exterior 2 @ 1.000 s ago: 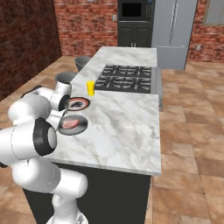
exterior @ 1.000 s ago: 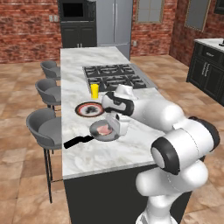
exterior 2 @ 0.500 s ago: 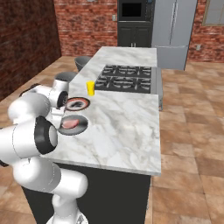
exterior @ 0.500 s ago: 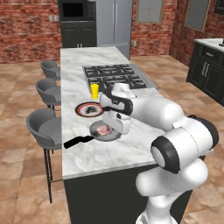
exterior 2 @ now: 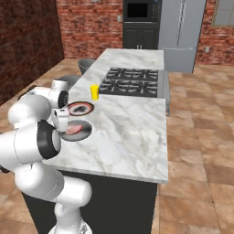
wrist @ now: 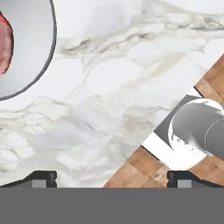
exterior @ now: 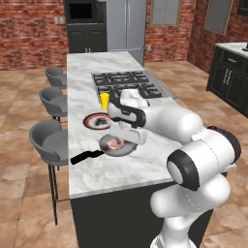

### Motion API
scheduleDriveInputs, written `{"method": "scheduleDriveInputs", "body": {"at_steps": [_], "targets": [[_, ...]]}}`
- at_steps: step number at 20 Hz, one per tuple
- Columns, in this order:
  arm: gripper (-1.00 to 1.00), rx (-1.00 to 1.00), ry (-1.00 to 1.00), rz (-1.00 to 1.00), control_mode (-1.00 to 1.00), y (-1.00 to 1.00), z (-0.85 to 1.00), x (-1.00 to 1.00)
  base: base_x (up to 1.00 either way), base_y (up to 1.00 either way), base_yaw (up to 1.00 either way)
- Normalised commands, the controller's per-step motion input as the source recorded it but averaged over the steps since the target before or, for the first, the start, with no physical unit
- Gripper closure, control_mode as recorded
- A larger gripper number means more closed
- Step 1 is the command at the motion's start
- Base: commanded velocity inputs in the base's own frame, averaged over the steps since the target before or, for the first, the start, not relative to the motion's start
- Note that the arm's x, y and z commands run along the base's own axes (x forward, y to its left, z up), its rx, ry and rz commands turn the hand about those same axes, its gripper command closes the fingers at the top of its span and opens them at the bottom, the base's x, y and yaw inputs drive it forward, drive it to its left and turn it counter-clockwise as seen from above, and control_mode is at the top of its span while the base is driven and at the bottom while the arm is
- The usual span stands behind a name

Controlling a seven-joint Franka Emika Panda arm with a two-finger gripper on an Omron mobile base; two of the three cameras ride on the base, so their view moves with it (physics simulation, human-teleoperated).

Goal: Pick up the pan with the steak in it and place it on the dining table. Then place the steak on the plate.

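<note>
left base: pan (exterior: pixel 117 145) with steak (exterior: pixel 115 143) seen on dining table (exterior: pixel 121 169), plate (exterior: pixel 97 121) just beside; gripper (exterior: pixel 130 137) over pan
right base: pan (exterior 2: pixel 75 131) near table edge
hand: fingertips (wrist: pixel 43 178) spread wide, nothing held

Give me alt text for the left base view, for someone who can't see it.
A white robot arm reaches over a marble dining table, its pincer just above a grey pan holding a pink steak. Beyond lie a red-rimmed plate, a yellow cup and a stovetop.

Red brick walls (exterior: pixel 29 34), wood-tile floor (exterior 2: pixel 196 151), grey stools (exterior: pixel 48 140), steel fridge (exterior: pixel 126 24), black oven (exterior 2: pixel 139 18).
</note>
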Motion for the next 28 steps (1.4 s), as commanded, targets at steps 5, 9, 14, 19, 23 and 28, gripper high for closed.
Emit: {"method": "scheduleDriveInputs", "body": {"at_steps": [5,9,14,19,23,28], "targets": [[-1.00,-0.02,-0.25,0.20,-1.00,-0.08,0.10,-0.34,0.00,0.00,0.00],[-1.00,-0.02,-0.22,0.15,-1.00,-0.04,0.00,-0.29,0.00,0.00,0.00],[-1.00,0.00,-0.01,0.02,-1.00,-0.01,0.00,0.03,0.00,0.00,0.00],[-1.00,0.03,0.00,0.06,-1.00,-0.17,0.00,0.40,0.00,0.00,0.00],[-1.00,0.02,0.00,0.07,-1.00,-0.16,0.00,0.55,0.00,0.00,0.00],[-1.00,0.01,0.00,0.06,-1.00,-0.14,0.00,0.59,0.00,0.00,0.00]]}}
